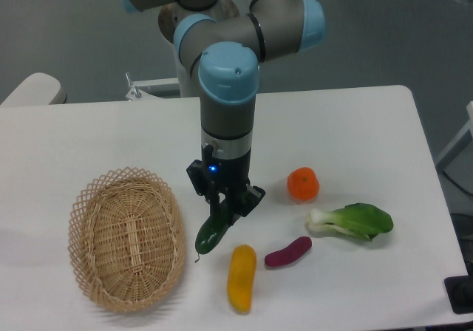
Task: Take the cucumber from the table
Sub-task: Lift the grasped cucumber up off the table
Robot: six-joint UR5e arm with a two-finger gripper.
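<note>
The dark green glossy cucumber [213,233] hangs tilted above the white table [355,131], its thin stem tip pointing down-left near the basket. My gripper [225,207] stands slightly tilted above its upper end, fingers down around that end. The fingers appear closed on the cucumber, but the grip itself is partly hidden by the gripper body. The cucumber's lower end looks to be well above the tabletop.
A woven wicker basket [127,236] sits just left of the cucumber. A yellow vegetable [242,278] lies just right below it, then a purple piece [288,252], a bok choy [353,222] and an orange fruit [303,184].
</note>
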